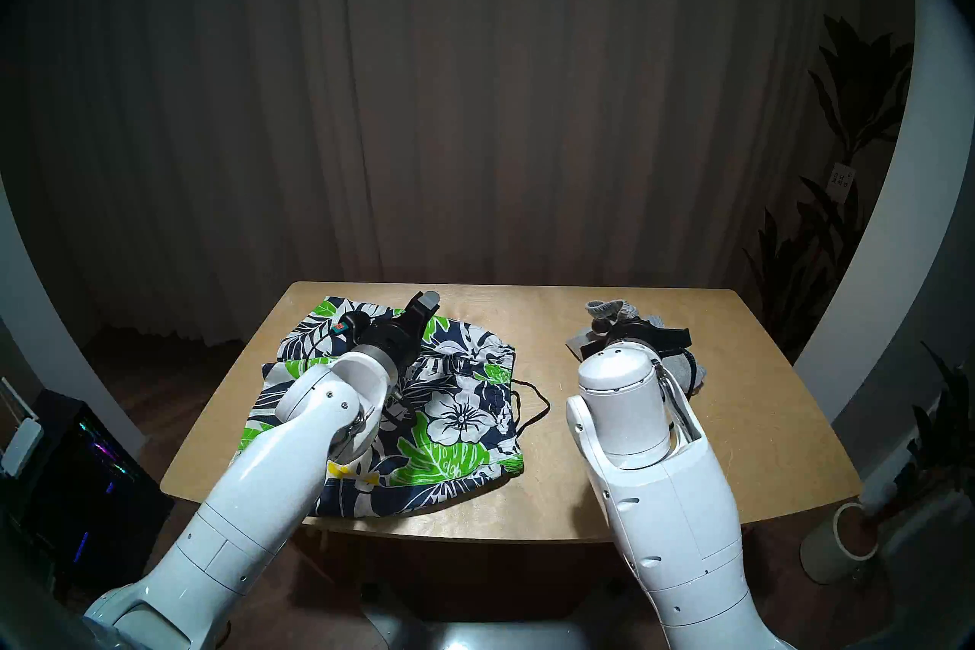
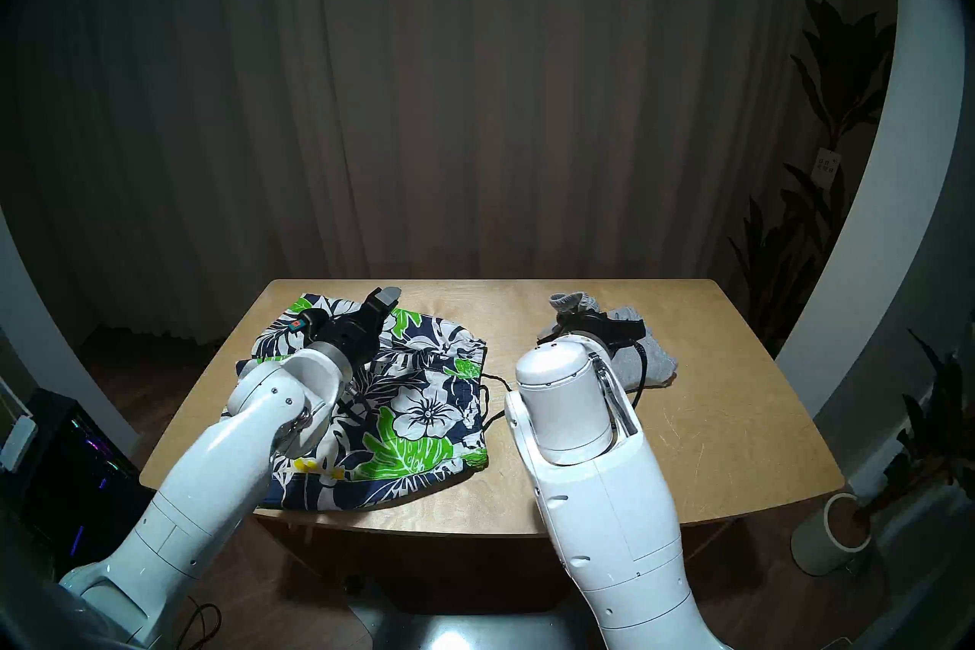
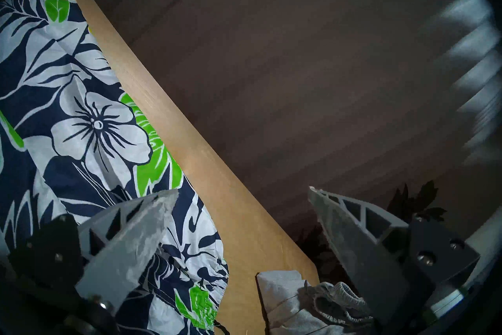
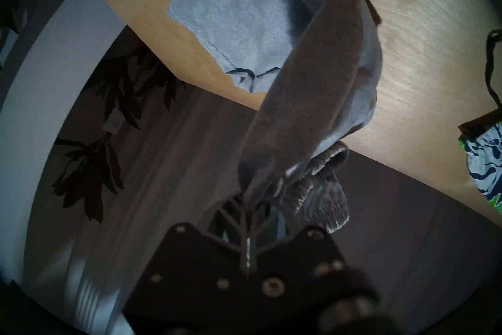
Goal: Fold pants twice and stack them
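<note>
Grey shorts (image 4: 312, 76) hang lengthwise from the clamped right gripper (image 4: 248, 200), waistband uppermost. Left gripper (image 3: 241, 220), fingers spread and empty, hovers over the floral shorts (image 1: 453, 411).

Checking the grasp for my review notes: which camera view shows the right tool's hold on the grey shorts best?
The right wrist view: the right tool is shut on a pinched fold of the grey shorts, the rest trailing to the table. Both head views show only bunched grey cloth past the arm. The left wrist view catches a corner and the waistband.
</note>
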{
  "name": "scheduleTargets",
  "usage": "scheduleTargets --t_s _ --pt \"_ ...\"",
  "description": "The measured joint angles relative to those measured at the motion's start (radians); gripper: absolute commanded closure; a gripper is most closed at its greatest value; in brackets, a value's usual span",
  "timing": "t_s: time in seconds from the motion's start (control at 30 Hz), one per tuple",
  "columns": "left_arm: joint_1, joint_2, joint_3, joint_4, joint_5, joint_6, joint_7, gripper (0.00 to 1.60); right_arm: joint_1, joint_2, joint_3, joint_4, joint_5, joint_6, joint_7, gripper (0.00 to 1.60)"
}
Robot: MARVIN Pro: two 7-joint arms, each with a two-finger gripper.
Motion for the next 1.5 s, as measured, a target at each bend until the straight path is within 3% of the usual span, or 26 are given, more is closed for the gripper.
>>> scheduleTargets --t_s 0.2,0.7,0.97,1.03,1.1,1.13,1.23,1.27,1.3,1.33,1.4,1.5 --pt "-0.023 -0.022 0.028 0.014 0.016 -0.006 0.017 0.0 -0.001 -0.011 0.073 0.003 0.0 0.037 -0.028 1.6" --pt "-0.064 -0.083 0.102 0.048 0.065 -0.037 0.066 0.0 0.024 -0.031 0.238 0.07 0.0 0.17 -0.212 1.6" --pt "-0.077 -0.112 0.136 0.063 0.088 -0.057 0.091 0.0 0.022 -0.029 0.304 0.107 0.0 0.206 -0.271 1.6" --pt "-0.081 -0.119 0.145 0.067 0.093 -0.06 0.096 0.0 0.012 -0.028 0.32 0.106 0.0 0.209 -0.28 1.36" --pt "-0.086 -0.126 0.153 0.073 0.097 -0.063 0.099 0.0 -0.001 -0.028 0.336 0.105 0.0 0.212 -0.289 1.45" --pt "-0.089 -0.13 0.157 0.077 0.1 -0.064 0.1 0.0 -0.009 -0.027 0.345 0.104 0.0 0.213 -0.294 1.32" --pt "-0.097 -0.139 0.166 0.088 0.104 -0.067 0.1 0.0 -0.027 -0.027 0.363 0.099 0.0 0.217 -0.305 1.14" --pt "-0.099 -0.142 0.169 0.091 0.104 -0.067 0.1 0.0 -0.032 -0.027 0.368 0.098 0.0 0.218 -0.308 0.92" --pt "-0.103 -0.145 0.172 0.096 0.106 -0.068 0.1 0.0 -0.038 -0.027 0.375 0.097 0.0 0.22 -0.312 0.82" --pt "-0.105 -0.147 0.174 0.098 0.106 -0.068 0.099 0.0 -0.041 -0.027 0.379 0.096 0.0 0.221 -0.314 0.31" --pt "-0.11 -0.152 0.177 0.104 0.108 -0.068 0.098 0.0 -0.05 -0.027 0.39 0.095 -0.001 0.225 -0.319 0.0" --pt "-0.116 -0.158 0.179 0.111 0.108 -0.069 0.097 0.0 -0.06 -0.029 0.402 0.09 -0.001 0.227 -0.323 0.0"
